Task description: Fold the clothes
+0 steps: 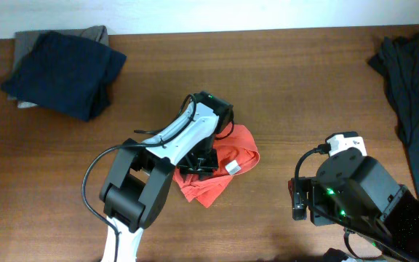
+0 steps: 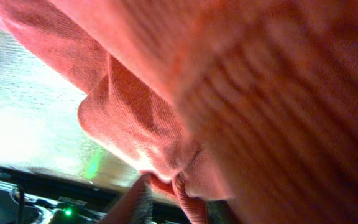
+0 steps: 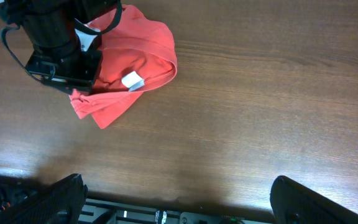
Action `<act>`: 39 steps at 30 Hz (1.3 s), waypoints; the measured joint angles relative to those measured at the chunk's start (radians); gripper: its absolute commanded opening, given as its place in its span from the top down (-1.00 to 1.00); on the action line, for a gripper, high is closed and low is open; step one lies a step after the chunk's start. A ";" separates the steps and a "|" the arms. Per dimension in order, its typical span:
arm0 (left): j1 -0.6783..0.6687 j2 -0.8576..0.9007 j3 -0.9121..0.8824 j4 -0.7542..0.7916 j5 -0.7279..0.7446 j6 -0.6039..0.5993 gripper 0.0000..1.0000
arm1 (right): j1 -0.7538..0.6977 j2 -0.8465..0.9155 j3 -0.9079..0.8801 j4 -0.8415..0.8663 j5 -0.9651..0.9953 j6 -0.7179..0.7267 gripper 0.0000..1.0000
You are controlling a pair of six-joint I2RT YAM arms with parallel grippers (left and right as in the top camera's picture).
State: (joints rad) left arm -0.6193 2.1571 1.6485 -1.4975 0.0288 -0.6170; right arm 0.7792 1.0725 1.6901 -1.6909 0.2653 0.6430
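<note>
With my left gripper (image 1: 198,160) I am pinching a bunched fold of the red-orange T-shirt (image 2: 135,118), jaws drawn close on the cloth. My right gripper (image 3: 178,200) is holding its jaws spread wide above the table (image 3: 260,112), with the T-shirt lying ahead and to the left.

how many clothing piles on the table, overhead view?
3: red shirt at centre under the left arm, navy-and-grey stack far left corner, dark heap along the right edge. Stacks may hide more pieces.
</note>
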 measured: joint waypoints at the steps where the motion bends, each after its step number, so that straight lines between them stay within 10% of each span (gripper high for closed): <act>1: 0.000 -0.002 0.000 -0.001 0.000 -0.004 0.78 | 0.000 0.000 0.000 0.000 0.000 0.000 -0.98; 27: -0.149 -0.151 -0.002 -0.161 -0.003 -0.009 0.99 | 0.000 0.006 0.000 0.000 0.000 0.000 -0.98; 39: -0.203 -0.151 -0.002 -0.185 -0.011 -0.020 0.53 | 0.000 0.006 0.000 0.000 0.000 0.000 -0.98</act>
State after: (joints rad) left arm -0.8219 2.0064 1.6463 -1.6829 0.0181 -0.6369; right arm 0.7792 1.0790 1.6901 -1.6909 0.2653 0.6426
